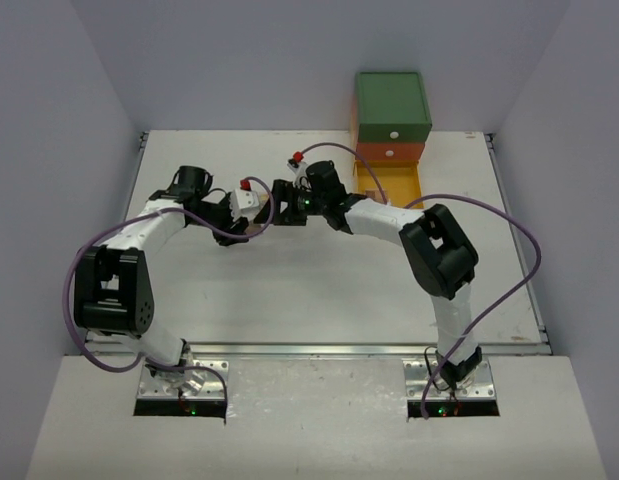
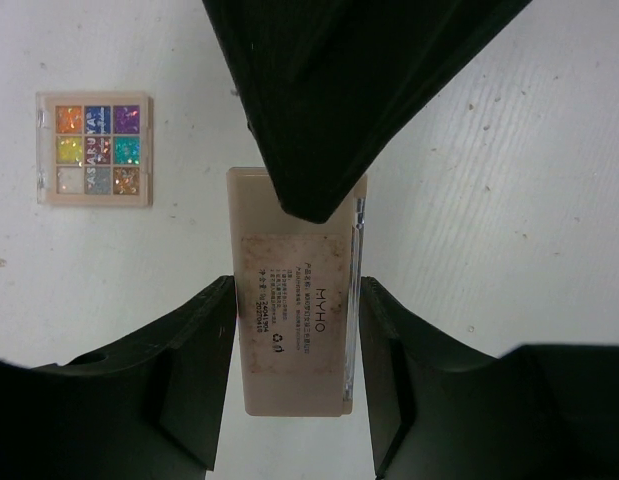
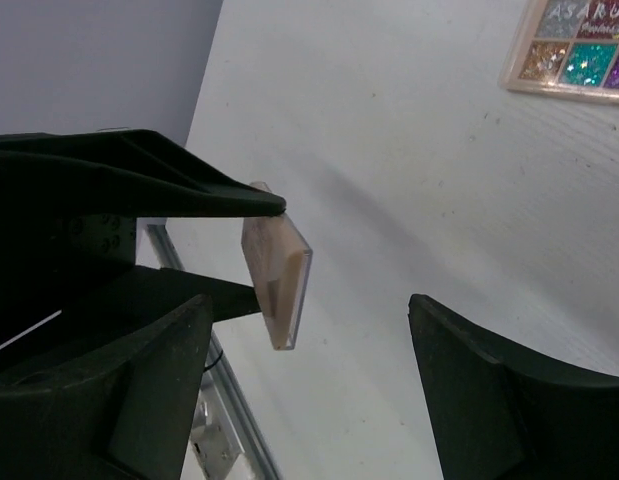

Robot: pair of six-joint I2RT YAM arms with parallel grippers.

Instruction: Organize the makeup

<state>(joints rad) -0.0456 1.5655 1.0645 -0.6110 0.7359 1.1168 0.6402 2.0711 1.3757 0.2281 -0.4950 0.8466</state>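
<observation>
My left gripper (image 1: pixel 237 214) is shut on a flat tan palette (image 2: pixel 297 330) with a printed label, held on edge above the table; it shows faintly in the top view (image 1: pixel 251 228). My right gripper (image 1: pixel 284 204) is open and sits right against it. In the right wrist view the palette (image 3: pixel 277 265) hangs between the open right gripper (image 3: pixel 319 310) fingers, not touched by them. A right finger (image 2: pixel 329 100) covers the palette's far end. A second palette (image 2: pixel 94 148) with coloured squares lies flat on the table, also seen in the right wrist view (image 3: pixel 579 50). No bottles show.
The green-topped drawer chest (image 1: pixel 392 105) stands at the back right, with its yellow-orange lower drawer (image 1: pixel 394 182) pulled open. Both arms reach across the middle back of the white table (image 1: pixel 319 290). Grey walls close in the left, back and right sides.
</observation>
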